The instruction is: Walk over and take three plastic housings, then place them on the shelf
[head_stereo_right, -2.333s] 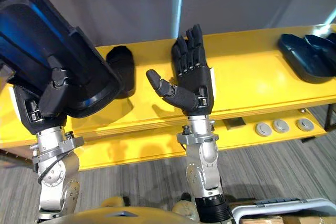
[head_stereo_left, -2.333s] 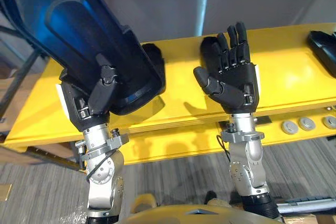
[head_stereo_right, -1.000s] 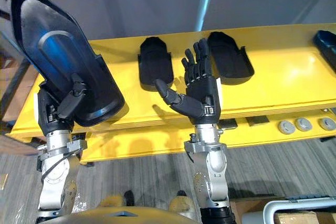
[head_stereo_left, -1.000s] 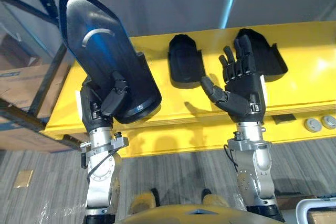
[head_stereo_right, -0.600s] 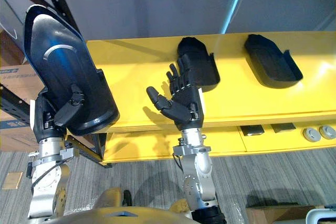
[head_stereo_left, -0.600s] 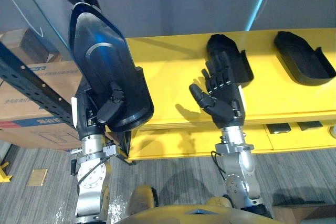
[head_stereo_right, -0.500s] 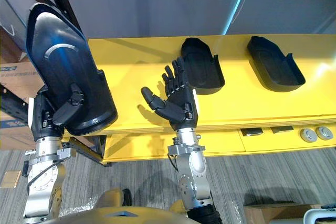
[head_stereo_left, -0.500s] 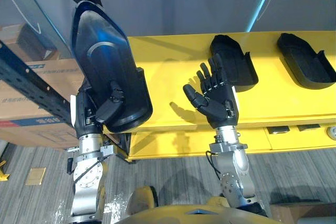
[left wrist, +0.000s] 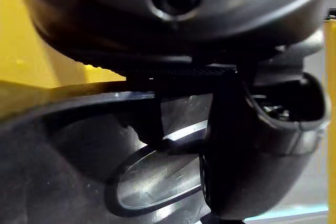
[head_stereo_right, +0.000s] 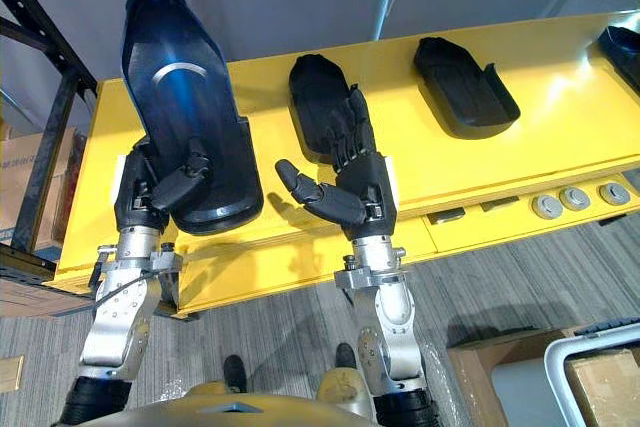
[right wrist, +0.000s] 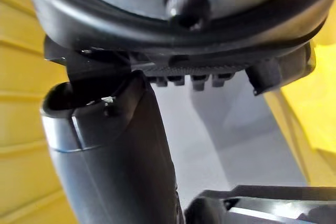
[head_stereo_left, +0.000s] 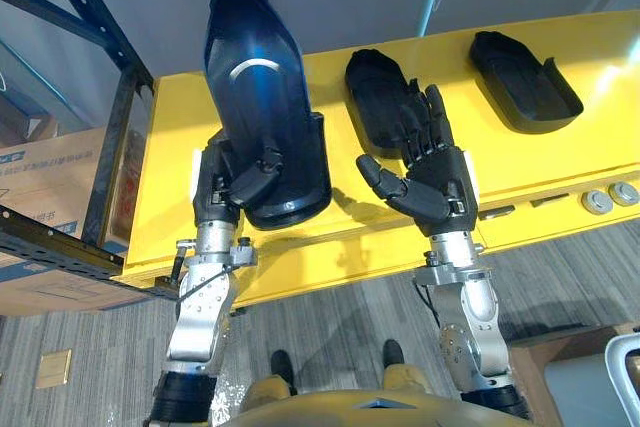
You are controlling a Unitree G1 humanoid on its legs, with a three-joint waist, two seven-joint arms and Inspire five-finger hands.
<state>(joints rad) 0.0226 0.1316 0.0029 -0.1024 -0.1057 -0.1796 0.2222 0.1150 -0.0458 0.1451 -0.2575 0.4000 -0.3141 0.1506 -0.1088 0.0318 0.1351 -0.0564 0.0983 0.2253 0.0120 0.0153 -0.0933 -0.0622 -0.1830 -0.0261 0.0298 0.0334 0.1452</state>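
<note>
My left hand (head_stereo_left: 232,183) is shut on a large black plastic housing (head_stereo_left: 262,107), held upright over the left part of the yellow table (head_stereo_left: 170,147); its thumb (left wrist: 252,145) presses the housing's glossy inner face. My right hand (head_stereo_left: 435,172) is open, palm up, fingers straight, holding nothing, above the table's front edge. Just behind its fingers lies a second black housing (head_stereo_right: 318,97) on the table. A third housing (head_stereo_right: 465,85) lies further right. A dark edge of another housing (head_stereo_right: 625,45) shows at the far right.
A dark metal shelf frame (head_stereo_left: 105,137) stands left of the table with cardboard boxes (head_stereo_left: 50,172) on it. Round grey discs (head_stereo_right: 575,199) sit on the table's lower ledge at right. A crate with a box (head_stereo_right: 570,377) stands on the carpet at lower right.
The camera has shifted, so the table and housings sit differently in view. My left hand still holds the big housing; my right hand stays open, now just in front of the second housing.
</note>
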